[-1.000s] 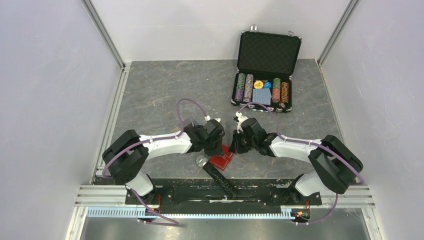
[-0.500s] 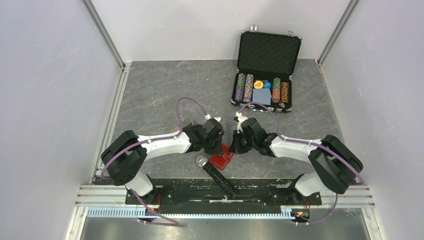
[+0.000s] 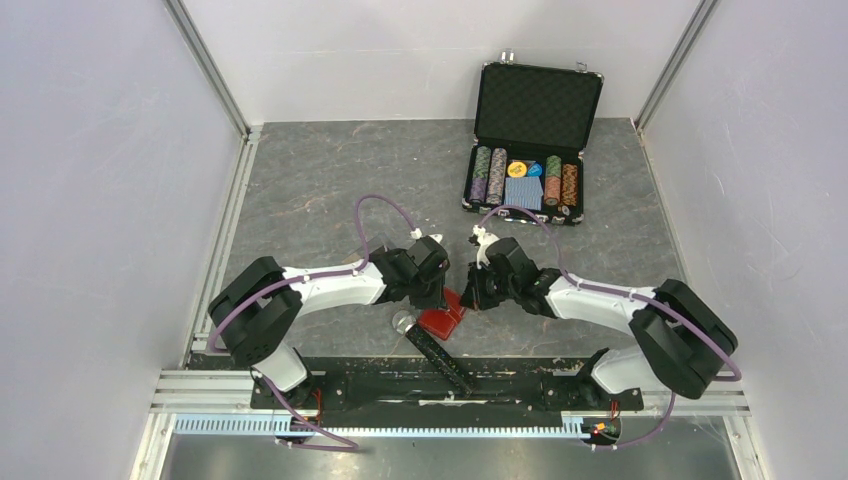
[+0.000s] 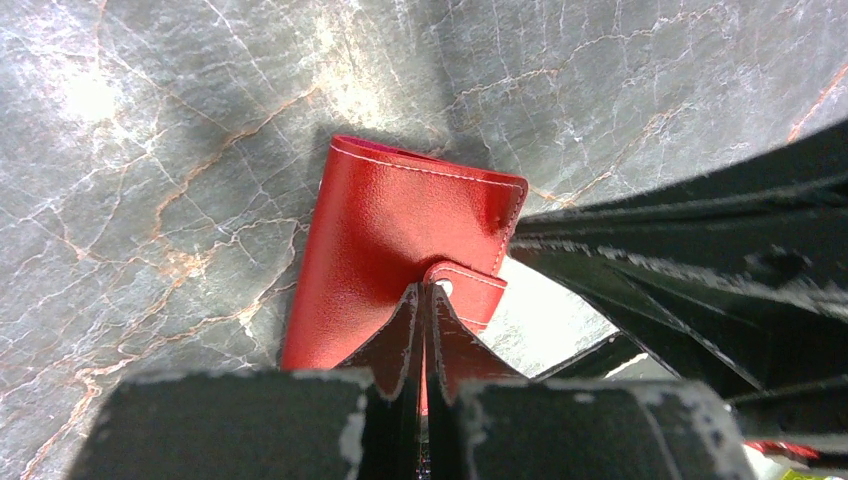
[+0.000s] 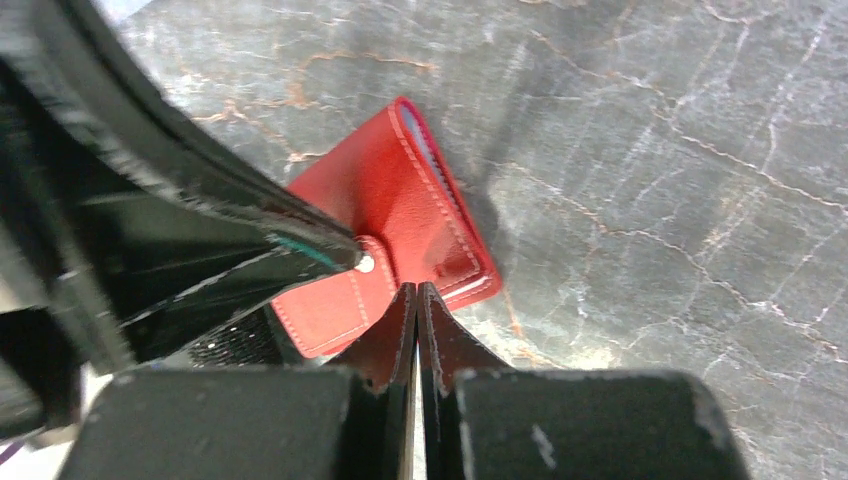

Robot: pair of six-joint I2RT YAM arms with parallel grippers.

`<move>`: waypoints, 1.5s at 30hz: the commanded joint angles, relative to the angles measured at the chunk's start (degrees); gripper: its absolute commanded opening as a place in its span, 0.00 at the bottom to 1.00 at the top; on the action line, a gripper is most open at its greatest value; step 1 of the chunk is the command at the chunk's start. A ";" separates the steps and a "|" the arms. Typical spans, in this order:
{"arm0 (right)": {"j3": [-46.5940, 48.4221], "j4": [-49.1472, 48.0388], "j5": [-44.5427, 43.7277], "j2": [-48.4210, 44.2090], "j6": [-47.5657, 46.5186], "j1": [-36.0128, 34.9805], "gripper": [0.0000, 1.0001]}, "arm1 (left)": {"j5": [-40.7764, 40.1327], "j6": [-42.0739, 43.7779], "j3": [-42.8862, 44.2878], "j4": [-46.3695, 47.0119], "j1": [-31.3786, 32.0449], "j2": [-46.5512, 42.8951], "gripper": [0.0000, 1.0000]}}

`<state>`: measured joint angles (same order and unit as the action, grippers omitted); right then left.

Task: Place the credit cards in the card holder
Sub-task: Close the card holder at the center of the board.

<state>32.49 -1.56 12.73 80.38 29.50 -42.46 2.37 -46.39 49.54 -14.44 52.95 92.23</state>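
The red card holder lies folded shut on the grey table, its tab closed over the front. My left gripper is shut, its fingertips down on the tab by the snap. My right gripper is also shut and empty, its tips just over the holder's near corner. Pale sleeve edges show along the holder's open side. In the top view the left gripper and the right gripper meet over the holder from both sides. No credit cards show.
A long black object and a small clear round piece lie just in front of the holder. An open black poker-chip case stands at the back right. White walls close in the table on three sides.
Both grippers stay shut at the holder. The right arm's elbow has swung slightly right and down; the left arm barely shifted.
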 commanded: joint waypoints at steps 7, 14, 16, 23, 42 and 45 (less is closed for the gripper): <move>1.59 -2.65 2.17 -1.25 -0.28 -3.78 0.00 | -5.34 -0.92 -0.21 -5.46 -0.21 1.10 0.02; 3.32 -1.07 -1.18 4.71 -0.67 -6.29 0.00 | -6.49 -1.94 0.11 -7.44 -0.17 2.10 0.02; 4.00 -0.79 -1.58 5.91 -0.67 -6.84 0.00 | -6.56 -2.21 0.03 -7.71 -0.13 2.24 0.02; 5.94 4.34 -5.51 8.20 -0.58 -8.32 0.00 | -7.48 -3.96 -0.16 -9.27 -0.02 3.23 0.02; 7.50 5.59 -10.71 -0.06 0.01 -8.40 0.00 | -4.03 -2.74 1.37 -6.83 -0.01 -4.26 0.02; 8.06 5.61 -10.62 1.84 -0.14 -8.41 0.00 | -4.12 -3.00 1.09 -7.39 -0.05 -3.72 0.02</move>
<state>38.15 4.43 3.55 80.47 29.41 -50.78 -0.10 -49.01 50.70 -20.95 52.99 89.67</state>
